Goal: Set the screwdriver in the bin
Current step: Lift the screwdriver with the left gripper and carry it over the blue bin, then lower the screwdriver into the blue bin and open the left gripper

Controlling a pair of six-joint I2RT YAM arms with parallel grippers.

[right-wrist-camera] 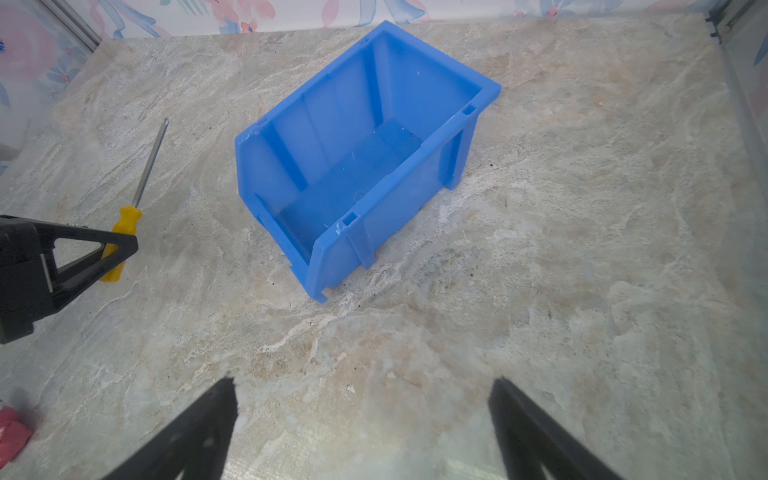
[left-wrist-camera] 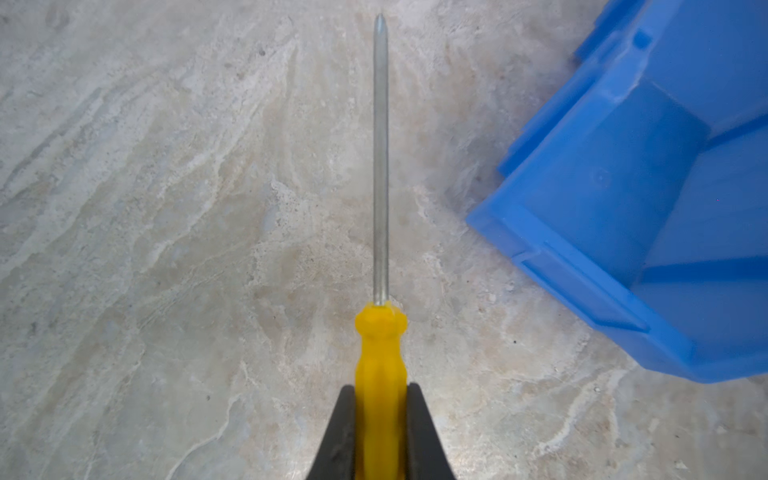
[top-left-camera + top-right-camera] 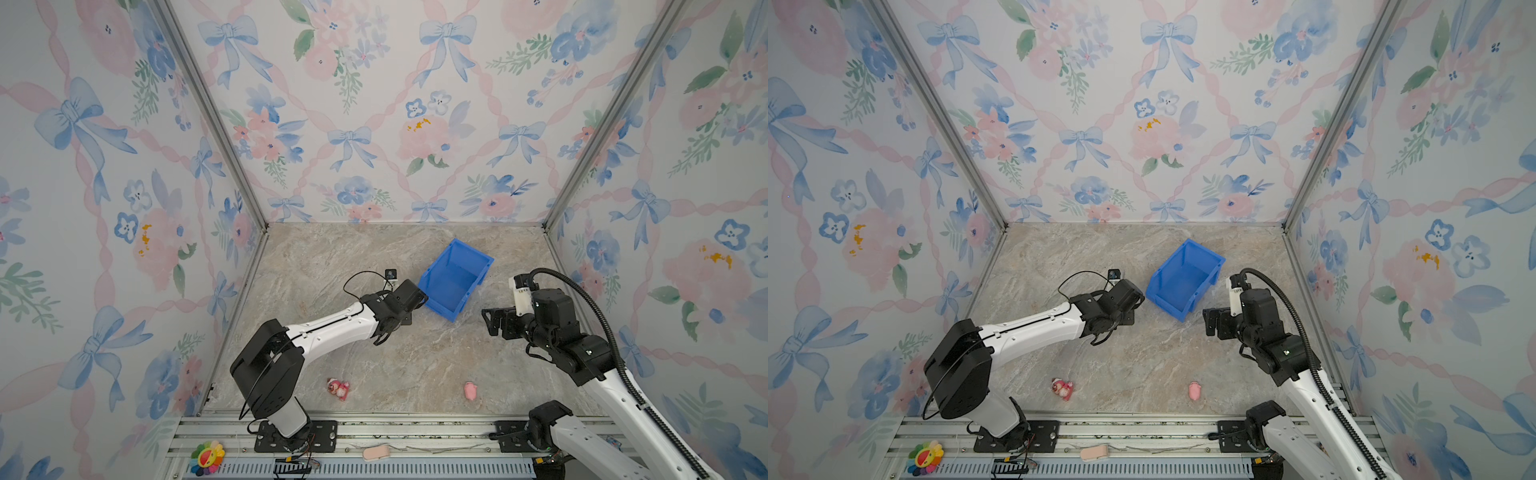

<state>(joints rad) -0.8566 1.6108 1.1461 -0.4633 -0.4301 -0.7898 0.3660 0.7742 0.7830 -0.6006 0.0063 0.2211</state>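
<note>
My left gripper (image 2: 381, 390) is shut on the yellow handle of the screwdriver (image 2: 380, 345). Its thin grey shaft points straight out ahead, low over the marbled tabletop. From the right wrist view the screwdriver (image 1: 126, 220) sits left of the blue bin (image 1: 357, 166), with the left gripper (image 1: 120, 245) clamped on its handle. The bin (image 3: 440, 266) (image 3: 1169, 270) stands upright and empty, just right of the left gripper (image 3: 405, 320) (image 3: 1127, 318). In both top views the wrist hides the screwdriver. My right gripper (image 1: 363, 382) (image 3: 488, 322) is open and holds nothing, on the near right of the bin.
Two small pink toys (image 3: 338, 388) (image 3: 470, 390) lie near the table's front edge. A flower toy (image 3: 207, 457) and a pink object (image 3: 376, 452) rest on the front rail. Patterned walls enclose the table on three sides.
</note>
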